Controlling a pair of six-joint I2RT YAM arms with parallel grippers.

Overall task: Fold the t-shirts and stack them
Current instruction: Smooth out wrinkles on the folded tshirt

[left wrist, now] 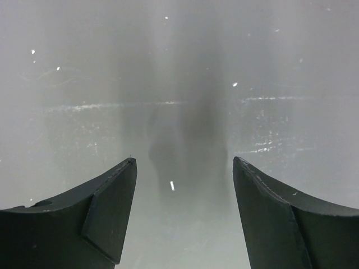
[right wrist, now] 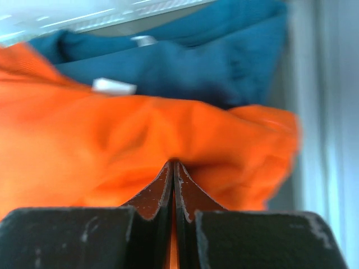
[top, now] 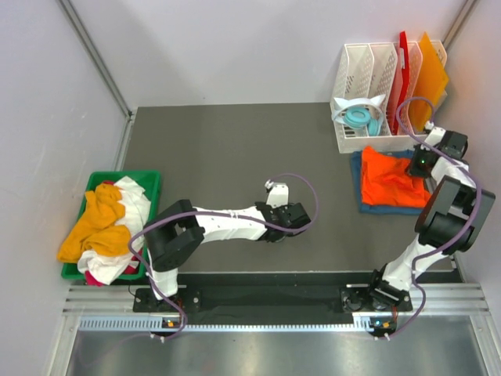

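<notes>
A dark grey worktop (top: 227, 157) is seen from above. At its far right corner a white slotted rack (top: 368, 74) is set upright. Just in front of the rack a dark teal-blue t-shirt (top: 376, 208) is laid flat on the surface, and it is largely covered by a bright orange t-shirt (top: 383, 178). A green tray (top: 117, 175) is placed at the left edge; whether it is carried wholly by the surface cannot be told.

No legible text, number or sign anywhere; small white tags (right wrist: 114, 86) on dark teal-blue cloth t-shirt (right wrist: 84, 145) too blurred.
</notes>
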